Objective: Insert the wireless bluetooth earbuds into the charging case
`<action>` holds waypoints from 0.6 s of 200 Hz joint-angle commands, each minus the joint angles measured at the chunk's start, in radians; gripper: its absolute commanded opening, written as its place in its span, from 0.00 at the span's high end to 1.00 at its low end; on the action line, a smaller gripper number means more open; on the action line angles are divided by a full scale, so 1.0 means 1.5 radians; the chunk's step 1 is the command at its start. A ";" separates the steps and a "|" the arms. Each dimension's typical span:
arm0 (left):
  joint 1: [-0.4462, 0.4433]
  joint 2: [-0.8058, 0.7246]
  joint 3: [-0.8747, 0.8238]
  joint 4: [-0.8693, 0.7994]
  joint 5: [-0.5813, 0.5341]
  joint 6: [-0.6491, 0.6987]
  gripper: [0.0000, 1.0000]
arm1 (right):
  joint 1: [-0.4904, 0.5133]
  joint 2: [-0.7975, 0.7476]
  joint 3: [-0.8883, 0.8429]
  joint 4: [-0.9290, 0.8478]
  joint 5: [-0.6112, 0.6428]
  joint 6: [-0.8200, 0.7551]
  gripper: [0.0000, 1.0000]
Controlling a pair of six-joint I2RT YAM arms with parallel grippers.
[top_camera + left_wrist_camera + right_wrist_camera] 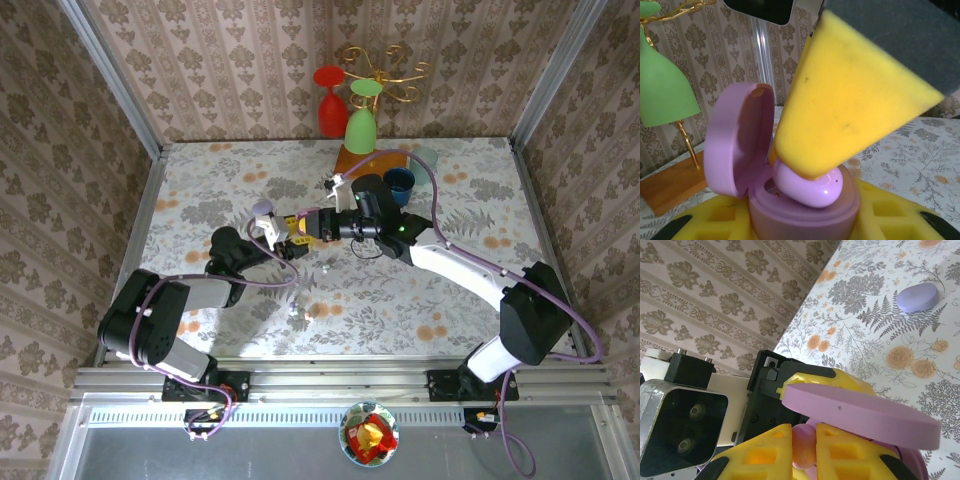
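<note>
Left wrist: pinched earbud (lilac) at open case

Overhead camera looks down from the near edge, whole table in shot. Both wrist cameras tight on the purple case, opposite sides.

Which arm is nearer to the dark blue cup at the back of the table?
Right. The right arm has its wrist just on the near-left side of the blue cup. The left arm reaches in from the near-left corner and lies well to the left of it.
</note>
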 commanded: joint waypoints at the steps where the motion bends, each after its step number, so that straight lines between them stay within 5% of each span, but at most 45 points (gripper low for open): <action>1: -0.004 -0.016 0.021 0.032 0.016 -0.007 0.71 | -0.002 0.017 0.012 -0.035 0.043 -0.010 0.84; 120: -0.003 -0.012 0.021 0.031 0.003 -0.019 0.71 | -0.001 -0.022 0.012 -0.068 0.085 -0.035 0.59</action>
